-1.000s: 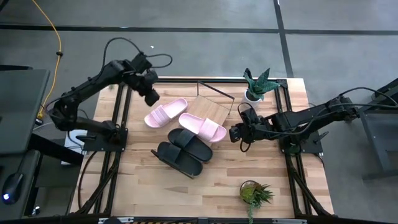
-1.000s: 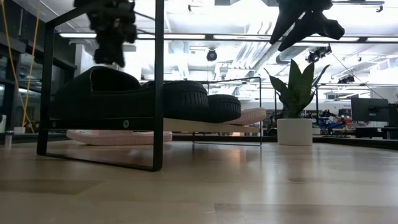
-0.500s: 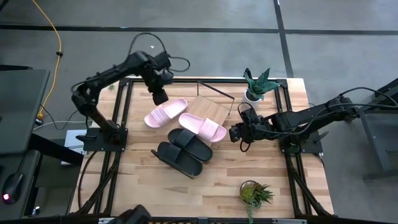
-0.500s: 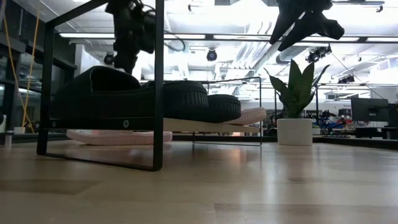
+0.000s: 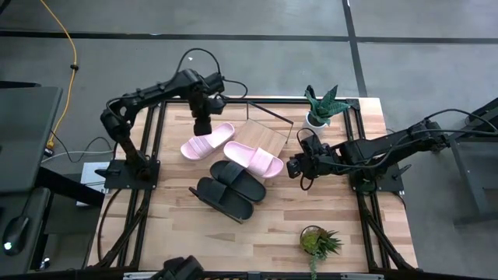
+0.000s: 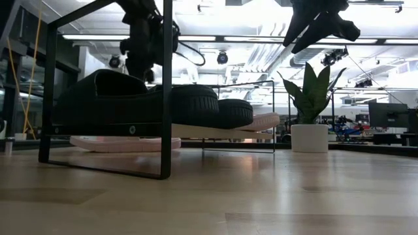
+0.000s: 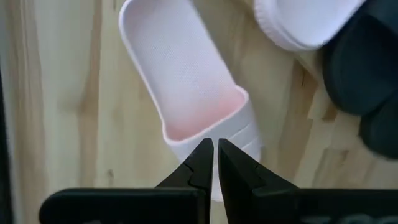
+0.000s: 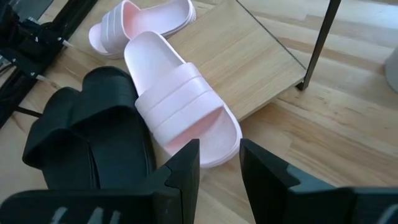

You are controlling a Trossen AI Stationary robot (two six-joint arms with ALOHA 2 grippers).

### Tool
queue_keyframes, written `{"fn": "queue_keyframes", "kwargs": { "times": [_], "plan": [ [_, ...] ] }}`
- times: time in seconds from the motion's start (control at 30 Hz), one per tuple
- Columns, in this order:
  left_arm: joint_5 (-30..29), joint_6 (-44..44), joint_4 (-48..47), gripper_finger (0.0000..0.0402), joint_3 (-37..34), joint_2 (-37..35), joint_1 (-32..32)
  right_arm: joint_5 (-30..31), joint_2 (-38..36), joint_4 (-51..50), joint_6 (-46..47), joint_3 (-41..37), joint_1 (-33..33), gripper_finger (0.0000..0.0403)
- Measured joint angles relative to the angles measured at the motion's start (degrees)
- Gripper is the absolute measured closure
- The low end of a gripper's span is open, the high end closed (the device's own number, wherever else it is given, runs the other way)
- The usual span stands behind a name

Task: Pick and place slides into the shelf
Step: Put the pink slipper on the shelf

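Note:
My left gripper (image 5: 201,128) hangs shut just above the strap end of a pale pink slide (image 7: 186,74) that lies flat on the table by the shelf's left side (image 5: 207,143). The shelf (image 5: 263,137), a light board on a thin black wire frame, stands level, at an angle on the table. The second pink slide (image 8: 180,99) lies partly on the board. Two black slides (image 5: 236,180) (image 5: 223,198) lie side by side on the board at the shelf's near end. My right gripper (image 8: 219,158) hovers open, just right of the second pink slide.
A potted plant in a white pot (image 5: 320,109) stands at the table's far right corner. A second small plant (image 5: 317,243) sits near the near edge. Bare tabletop (image 5: 171,225) lies along the near side and to the left.
My left arm has swung from the table's far left corner toward the right and come over the pink slide on the table, with the gripper pointing down at it. The slides and shelf have stayed where they were.

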Motion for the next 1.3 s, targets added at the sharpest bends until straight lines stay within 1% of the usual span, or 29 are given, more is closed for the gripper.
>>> {"fn": "queue_keyframes", "kwargs": {
  "times": [0.23,0.37,0.43,0.57,0.73,0.87,0.97,1.03,1.13,1.3],
  "plan": [
    [0.07,20.66,1.66,0.0387,0.0,0.59,-3.64,-0.01,0.0,0.0,-0.64,0.0,0.0,0.0298],
    [3.27,27.25,1.72,0.0387,0.0,0.56,-4.57,-0.04,0.0,0.02,-0.64,0.0,0.04,0.0298],
    [4.71,28.69,1.72,0.0387,0.0,0.55,-4.48,-0.08,0.0,0.02,-0.64,0.0,0.04,0.0298],
    [4.96,29.31,1.86,0.0387,0.0,1.62,-4.41,-0.26,0.0,0.04,-0.64,0.0,0.04,0.0298],
    [2.53,29.04,2.43,0.0387,0.0,3.48,-4.43,-0.38,0.0,0.21,-0.64,0.0,0.04,0.0298],
    [1.58,27.02,3.19,0.0387,0.0,5.16,-4.43,-0.34,0.0,0.22,-0.64,0.0,0.04,0.0298],
    [1.57,23.87,5.65,0.0387,-0.02,5.55,-4.43,-0.3,0.0,0.22,-0.64,0.0,0.04,0.0298],
    [1.7,23.17,6.62,0.0381,-0.02,5.51,-4.43,-0.3,0.0,0.22,-0.64,0.0,0.04,0.0298],
    [1.7,20.62,6.65,0.0346,-0.02,5.51,-4.41,-0.25,0.0,0.22,-0.65,0.0,0.04,0.0298],
    [1.75,15.33,5.97,0.0254,-0.02,5.49,-4.01,-0.21,0.0,0.22,-1.34,0.0,0.04,0.0298]
  ]
}}
